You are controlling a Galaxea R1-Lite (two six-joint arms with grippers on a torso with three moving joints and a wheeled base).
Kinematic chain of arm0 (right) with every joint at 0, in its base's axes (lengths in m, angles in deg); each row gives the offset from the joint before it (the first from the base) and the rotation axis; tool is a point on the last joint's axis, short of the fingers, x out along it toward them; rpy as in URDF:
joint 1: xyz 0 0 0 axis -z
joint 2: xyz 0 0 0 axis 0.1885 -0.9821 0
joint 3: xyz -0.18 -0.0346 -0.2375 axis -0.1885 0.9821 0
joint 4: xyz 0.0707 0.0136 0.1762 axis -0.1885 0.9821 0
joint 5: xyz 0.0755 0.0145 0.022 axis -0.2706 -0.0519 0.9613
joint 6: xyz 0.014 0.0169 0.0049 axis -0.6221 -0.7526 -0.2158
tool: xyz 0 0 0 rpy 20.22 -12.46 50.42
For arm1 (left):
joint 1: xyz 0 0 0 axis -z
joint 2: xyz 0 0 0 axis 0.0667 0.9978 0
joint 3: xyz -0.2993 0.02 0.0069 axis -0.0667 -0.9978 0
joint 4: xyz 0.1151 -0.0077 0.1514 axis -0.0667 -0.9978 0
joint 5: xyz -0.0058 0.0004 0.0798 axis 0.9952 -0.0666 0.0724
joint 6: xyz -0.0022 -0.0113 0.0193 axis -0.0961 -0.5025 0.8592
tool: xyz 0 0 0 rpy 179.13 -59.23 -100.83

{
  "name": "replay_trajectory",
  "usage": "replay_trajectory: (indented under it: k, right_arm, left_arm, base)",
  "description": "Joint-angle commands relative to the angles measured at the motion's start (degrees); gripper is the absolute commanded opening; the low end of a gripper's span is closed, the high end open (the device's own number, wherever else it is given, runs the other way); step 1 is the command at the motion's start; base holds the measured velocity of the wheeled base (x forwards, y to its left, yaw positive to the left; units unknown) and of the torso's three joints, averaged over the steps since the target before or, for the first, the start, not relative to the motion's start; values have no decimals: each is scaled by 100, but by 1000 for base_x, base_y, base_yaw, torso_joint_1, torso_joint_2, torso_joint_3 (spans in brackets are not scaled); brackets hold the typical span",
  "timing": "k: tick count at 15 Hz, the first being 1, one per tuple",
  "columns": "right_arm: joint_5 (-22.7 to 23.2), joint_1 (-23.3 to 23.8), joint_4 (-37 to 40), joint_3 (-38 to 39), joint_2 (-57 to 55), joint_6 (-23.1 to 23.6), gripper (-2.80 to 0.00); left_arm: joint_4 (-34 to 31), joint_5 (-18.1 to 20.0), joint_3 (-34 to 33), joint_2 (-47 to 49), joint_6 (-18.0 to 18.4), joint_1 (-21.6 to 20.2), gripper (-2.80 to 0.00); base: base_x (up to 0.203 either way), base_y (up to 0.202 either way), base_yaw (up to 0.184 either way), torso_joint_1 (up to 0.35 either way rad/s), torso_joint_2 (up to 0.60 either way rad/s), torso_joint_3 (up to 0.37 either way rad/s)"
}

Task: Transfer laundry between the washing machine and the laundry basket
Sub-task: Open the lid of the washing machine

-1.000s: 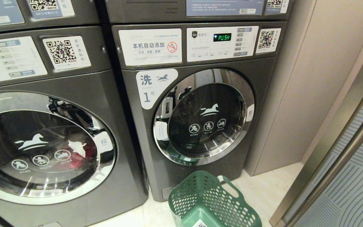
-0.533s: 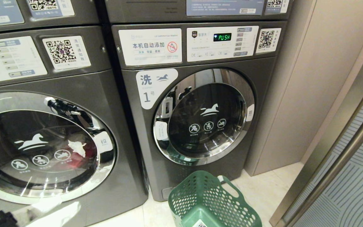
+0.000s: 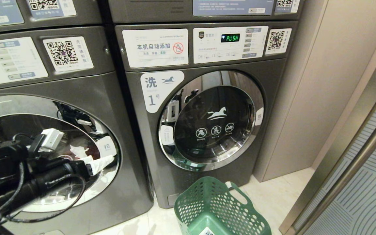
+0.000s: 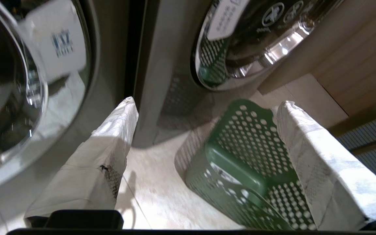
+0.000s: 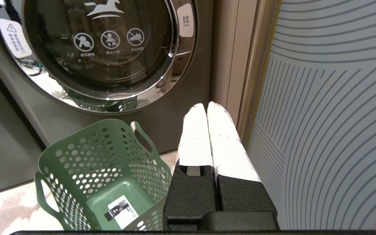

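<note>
Two grey washers stand side by side, both doors closed. The left washer point(image 3: 60, 137) holds red and white laundry point(image 3: 80, 151) behind its glass; the right washer point(image 3: 207, 107), marked 1, looks empty. A green basket point(image 3: 220, 209) sits on the pale floor point(image 3: 273, 195) just before the right washer, empty but for a label on its bottom. The left gripper point(image 4: 204, 111) hangs in front of the left washer's door, its white-wrapped fingers point(image 4: 109, 147) spread wide and grasping nothing. The right gripper point(image 5: 207, 107) is clenched, empty, held back from the basket near a striped panel point(image 5: 321, 114).
</note>
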Motion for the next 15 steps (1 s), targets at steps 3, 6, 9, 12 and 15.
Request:
replay_trajectory:
  k: [3, 6, 9, 12, 15]
  right_arm:
    - [-2, -2, -4, 193, -7, 0, -280]
    - [-2, -2, -4, 193, -7, 0, -280]
    - [-2, -2, -4, 193, -7, 0, -280]
    - [-2, -2, -4, 193, -7, 0, -280]
    - [-2, -2, -4, 193, -7, 0, -280]
  left_arm:
    - [1540, 789, 311, 1685, 137, -724, 0]
    - [2122, 947, 317, 2184, 166, -943, 0]
    - [2439, 1352, 412, 2584, 274, -1136, 0]
    - [2632, 1983, 639, 2928, 279, -1329, 0]
    - [2628, 1985, 1024, 3212, 650, -1364, 0]
  base:
    - [0, 0, 0, 0, 0, 0]
    - [0, 0, 0, 0, 0, 0]
    - [0, 0, 0, 0, 0, 0]
    - [0, 0, 0, 0, 0, 0]
    - [0, 0, 0, 0, 0, 0]
